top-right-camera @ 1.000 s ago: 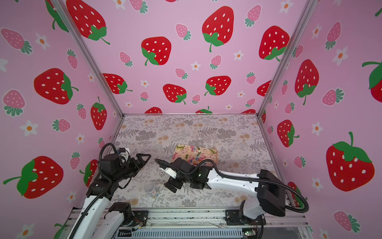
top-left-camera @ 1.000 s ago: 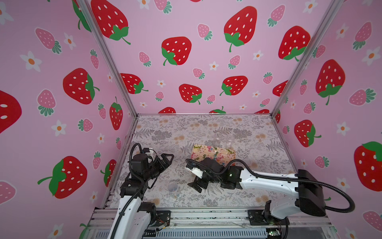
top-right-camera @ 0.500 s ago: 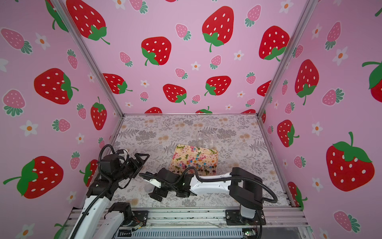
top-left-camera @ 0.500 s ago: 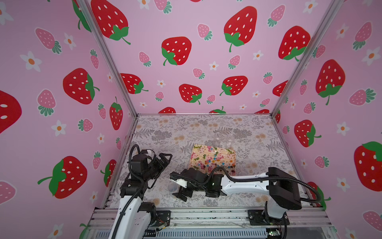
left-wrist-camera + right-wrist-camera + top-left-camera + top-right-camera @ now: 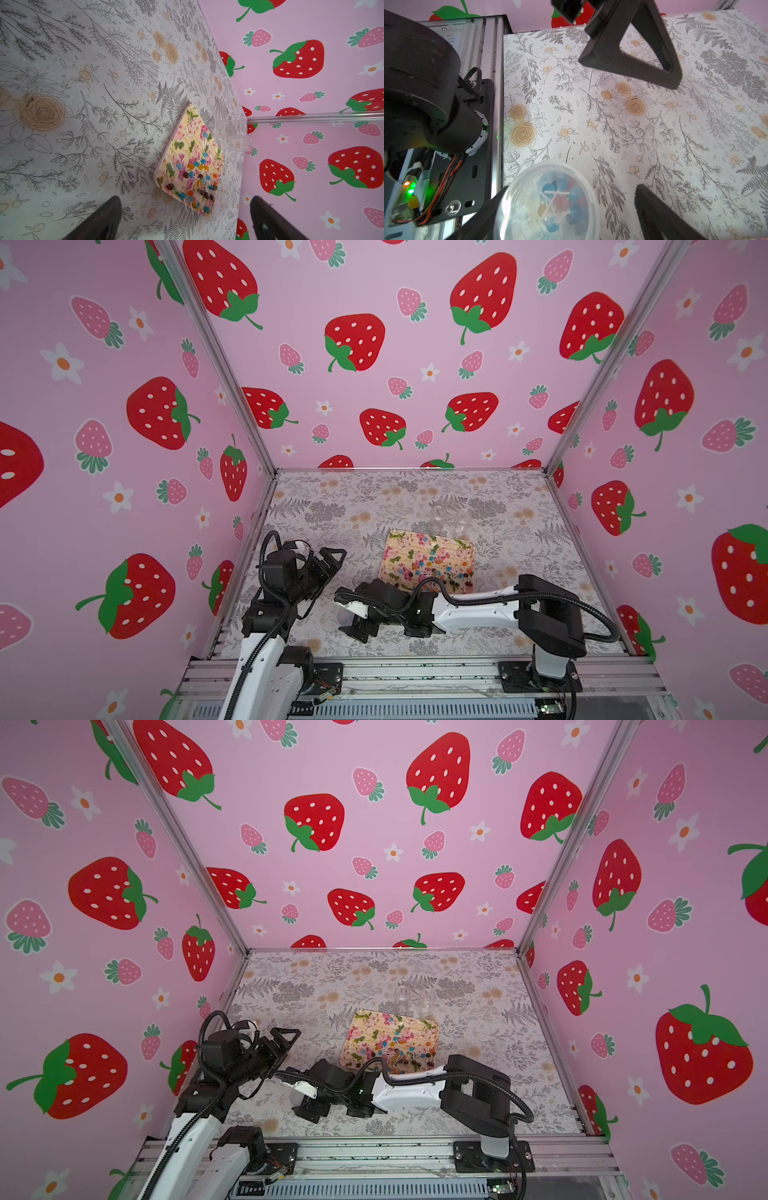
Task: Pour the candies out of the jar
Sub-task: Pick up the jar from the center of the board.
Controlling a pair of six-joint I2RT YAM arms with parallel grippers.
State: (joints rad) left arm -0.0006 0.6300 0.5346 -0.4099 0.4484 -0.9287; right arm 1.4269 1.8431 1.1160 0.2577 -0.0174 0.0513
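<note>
Right gripper is low at the front of the table, near my left arm's base, with its jaws spread wide on either side of the jar. One finger is close against the jar's side, though I cannot tell if it touches. The other finger stands clear of the jar, so I see no grip. The jar is round and see-through, and it holds a small heap of candies with blue, red and orange heads on thin white sticks. More candies lie scattered on the flowered tray mid-table, mostly toward its nearer end. Two other clear jars stand just behind the tray. Left gripper hangs fully spread and holds nothing.
</note>
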